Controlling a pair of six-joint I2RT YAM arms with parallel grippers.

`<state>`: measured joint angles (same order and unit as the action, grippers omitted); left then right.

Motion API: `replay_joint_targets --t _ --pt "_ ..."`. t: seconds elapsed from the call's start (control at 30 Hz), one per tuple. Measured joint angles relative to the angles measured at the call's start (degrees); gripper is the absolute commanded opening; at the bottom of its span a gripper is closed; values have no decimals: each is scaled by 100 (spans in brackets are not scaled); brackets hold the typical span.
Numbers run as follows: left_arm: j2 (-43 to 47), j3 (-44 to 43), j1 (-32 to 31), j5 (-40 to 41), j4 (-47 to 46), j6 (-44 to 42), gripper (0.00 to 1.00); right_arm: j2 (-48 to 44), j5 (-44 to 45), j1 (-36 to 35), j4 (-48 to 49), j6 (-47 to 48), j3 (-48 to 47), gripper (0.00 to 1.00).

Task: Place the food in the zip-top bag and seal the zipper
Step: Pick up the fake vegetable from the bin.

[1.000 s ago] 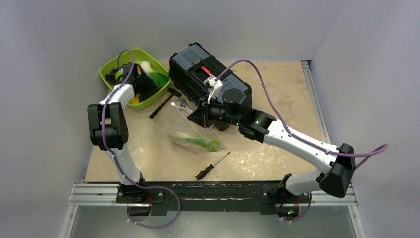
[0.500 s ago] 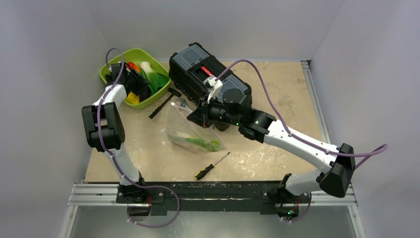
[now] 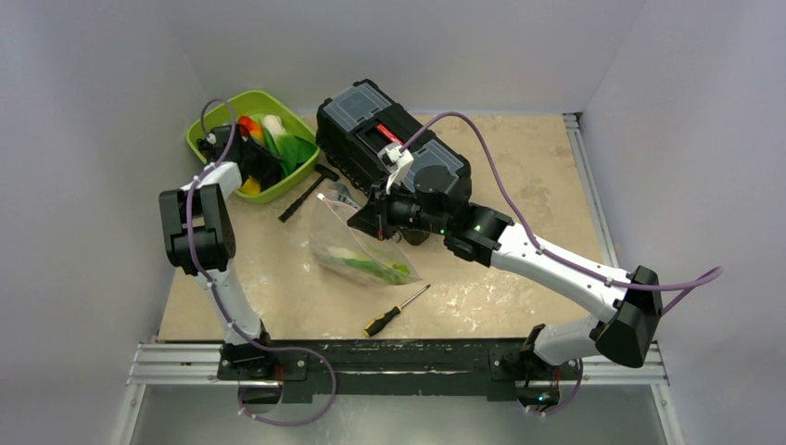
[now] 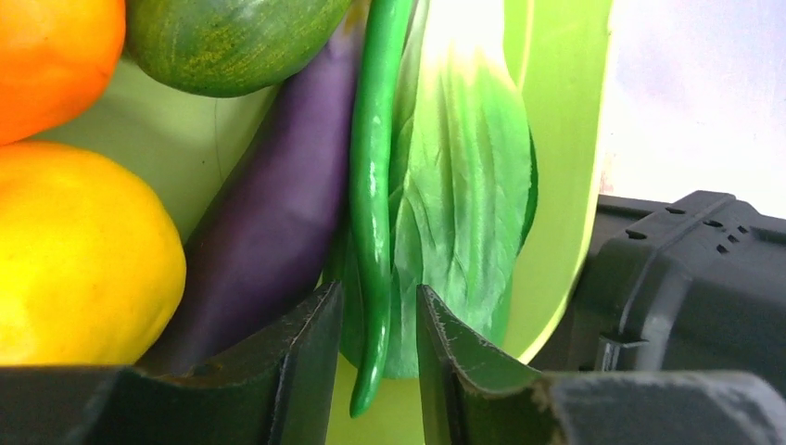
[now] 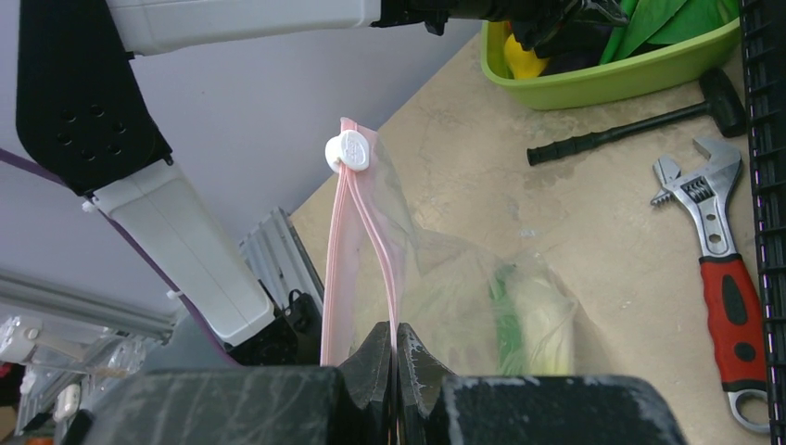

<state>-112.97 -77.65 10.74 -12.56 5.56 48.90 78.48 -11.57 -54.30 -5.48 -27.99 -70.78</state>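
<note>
Mottled beige table (image 3: 538, 158); right claw (image 5: 396, 357) pinches pink zipper (image 5: 380, 269), floppy clear bag (image 5: 463, 278).

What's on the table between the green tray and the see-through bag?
A black hammer lies between the tray and the bag, with a red-handled wrench close by. The top and right wrist views both show it.

The left gripper (image 4: 377, 308) has been moved slightly left over the green tray (image 3: 269, 95), and more of an orange fruit (image 3: 247, 122) has been uncovered. The right gripper (image 5: 396, 339) and the held edge of the bag (image 3: 352, 246) have been displaced slightly leftward.
</note>
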Motion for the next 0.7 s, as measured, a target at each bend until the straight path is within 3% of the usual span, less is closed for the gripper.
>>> replay_joint_targets --t 0.27,0.47,0.7 --pt "-254 107 -2 -50 -402 321 2 2 0 0 0 -7 0 0" --pt "116 299 -4 63 -291 262 0 2 7 0 -2 -9 0 0" --pt "1950 710 -28 -87 435 37 0 254 518 0 -114 -114 -122 0"
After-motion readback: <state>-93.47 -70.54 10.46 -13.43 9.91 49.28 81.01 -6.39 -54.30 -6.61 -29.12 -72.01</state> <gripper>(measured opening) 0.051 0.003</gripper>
